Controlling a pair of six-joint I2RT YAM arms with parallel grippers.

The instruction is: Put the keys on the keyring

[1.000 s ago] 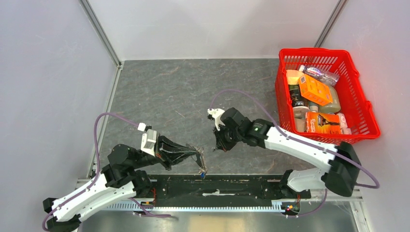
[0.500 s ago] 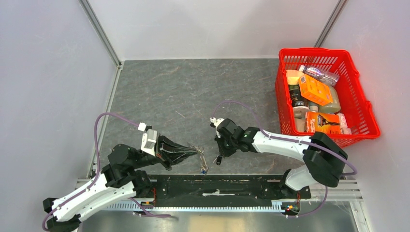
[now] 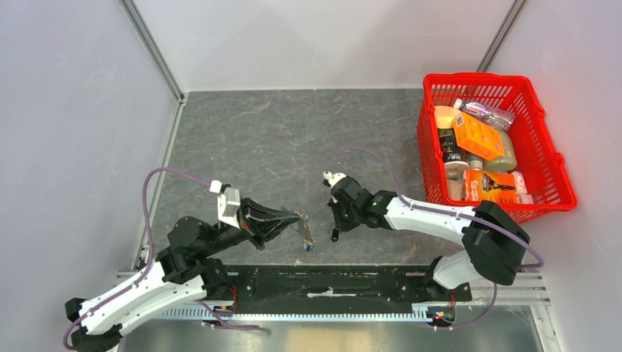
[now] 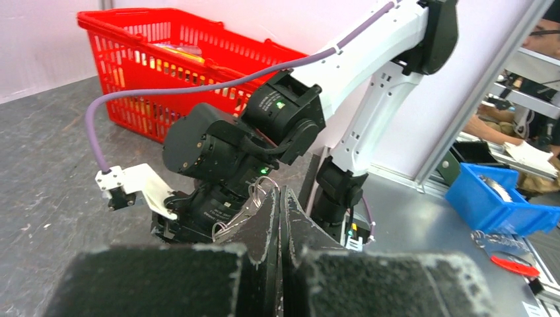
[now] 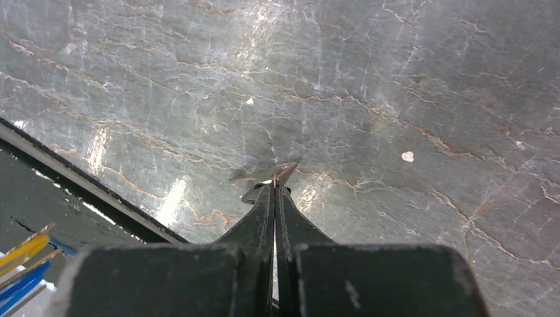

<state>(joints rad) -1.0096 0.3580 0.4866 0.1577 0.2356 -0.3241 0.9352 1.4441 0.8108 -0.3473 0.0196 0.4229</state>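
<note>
Low in the top view, just left of centre, your left pincer (image 3: 297, 215) is clamped on the keyring (image 3: 304, 230), which dangles from its tips with a blue-headed key (image 3: 306, 248) at the bottom. Just to its right, your right pincer (image 3: 335, 235) points down, its fingers pinched together on a thin silver key (image 5: 267, 175) that touches the counter (image 3: 264, 139). A red basket (image 3: 477, 76) of groceries sits at upper right.
</note>
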